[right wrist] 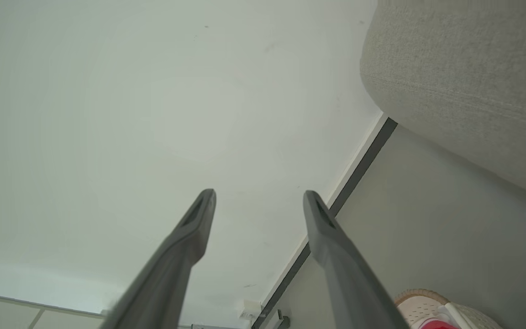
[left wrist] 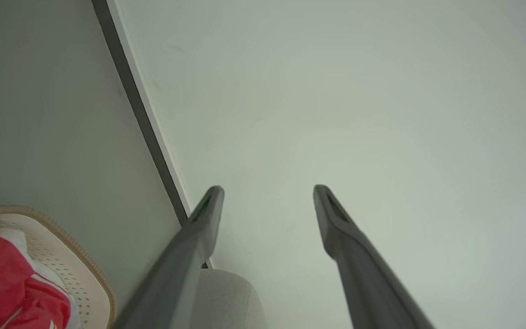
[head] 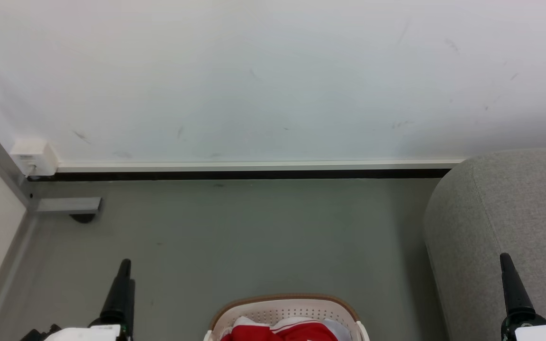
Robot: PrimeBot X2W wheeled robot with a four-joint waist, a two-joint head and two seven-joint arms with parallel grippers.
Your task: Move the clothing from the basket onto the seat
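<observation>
While clothing (head: 280, 333) fills the basket (head: 285, 299), fingers (head: 119, 293) flank it, apart.

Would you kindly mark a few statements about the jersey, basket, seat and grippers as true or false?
1. The jersey lies in the basket. True.
2. The seat stands to the robot's left of the basket. False: it stands to the right.
3. The left gripper is open and holds nothing. True.
4. The right gripper is shut on the jersey. False: it is open and empty, pointing toward the wall.
5. The basket sits on the seat. False: it sits on the floor.
</observation>
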